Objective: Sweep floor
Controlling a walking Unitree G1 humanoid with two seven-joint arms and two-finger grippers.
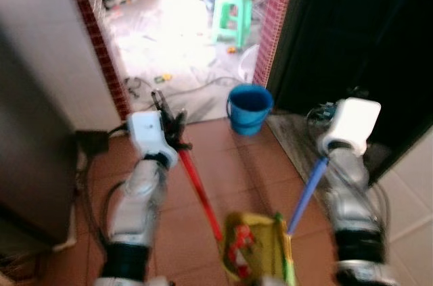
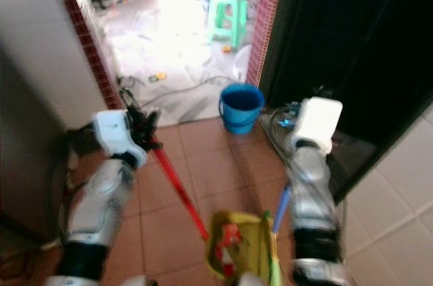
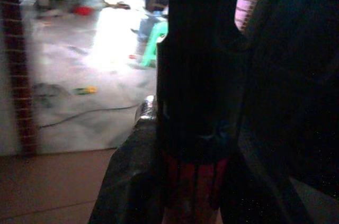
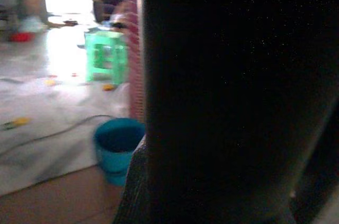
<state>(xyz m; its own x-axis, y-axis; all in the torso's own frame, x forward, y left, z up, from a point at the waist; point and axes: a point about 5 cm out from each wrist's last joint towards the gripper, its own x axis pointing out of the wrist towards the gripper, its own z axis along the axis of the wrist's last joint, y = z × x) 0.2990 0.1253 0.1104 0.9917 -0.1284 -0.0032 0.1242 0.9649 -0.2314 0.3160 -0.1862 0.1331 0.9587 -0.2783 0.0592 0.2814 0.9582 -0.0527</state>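
Observation:
My left gripper (image 1: 170, 122) is shut on the black grip of a red handle (image 1: 201, 191); in the left wrist view the grip (image 3: 198, 75) stands between the fingers. The red handle slants down to a yellow-green dustpan (image 1: 260, 249) at the bottom of the eye views, with something red (image 1: 240, 242) in it. A blue handle (image 1: 308, 195) rises from the pan's right side into my right gripper (image 1: 333, 145), which is closed on its top end. A dark bulk (image 4: 228, 97) close to the camera blocks most of the right wrist view. The floor (image 1: 223, 157) here is brown tile.
A blue bucket (image 1: 249, 107) stands at the doorway ahead, beside a red-tiled door frame (image 1: 270, 22). Beyond it lie a bright littered floor, a cable (image 1: 196, 86) and a green stool (image 1: 233, 12). A dark cabinet (image 1: 27, 151) stands at my left, a dark opening (image 1: 352, 36) at my right.

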